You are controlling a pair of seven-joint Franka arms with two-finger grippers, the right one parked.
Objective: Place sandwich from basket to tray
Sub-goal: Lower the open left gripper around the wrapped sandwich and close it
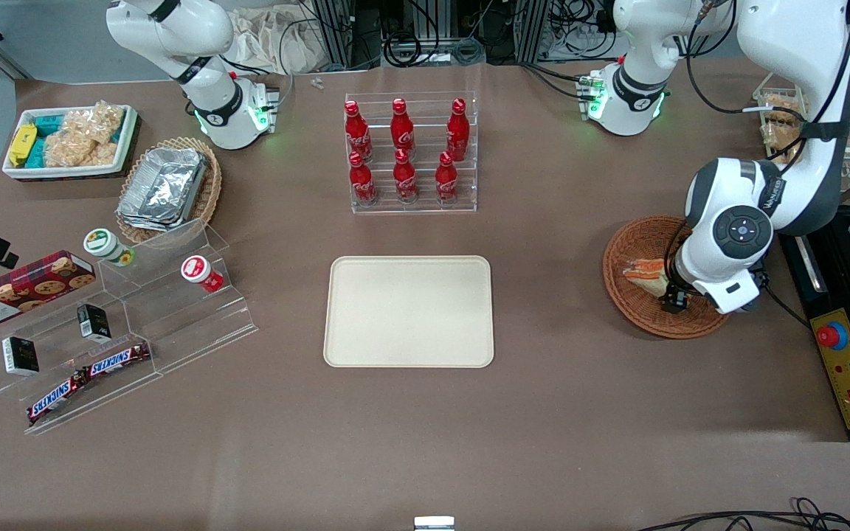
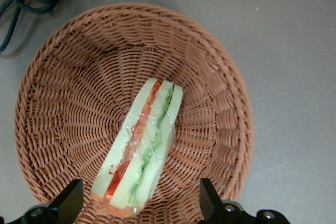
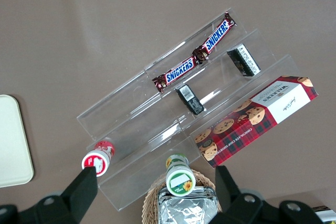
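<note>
One sandwich (image 2: 140, 148) in the basket (image 2: 63, 93) lies between my gripper's (image 2: 140, 203) spread fingers; I'd descend squarely, pinching its bread faces.

sandwich (image 2: 140, 148) in basket (image 2: 63, 93), end effector (image 2: 140, 203) above, tray (image 1: 409, 311) well apart

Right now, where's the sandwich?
The sandwich lies in the round brown basket toward the working arm's end of the table, not yet on the tray. The gripper hovers over it, jaws open.
</note>
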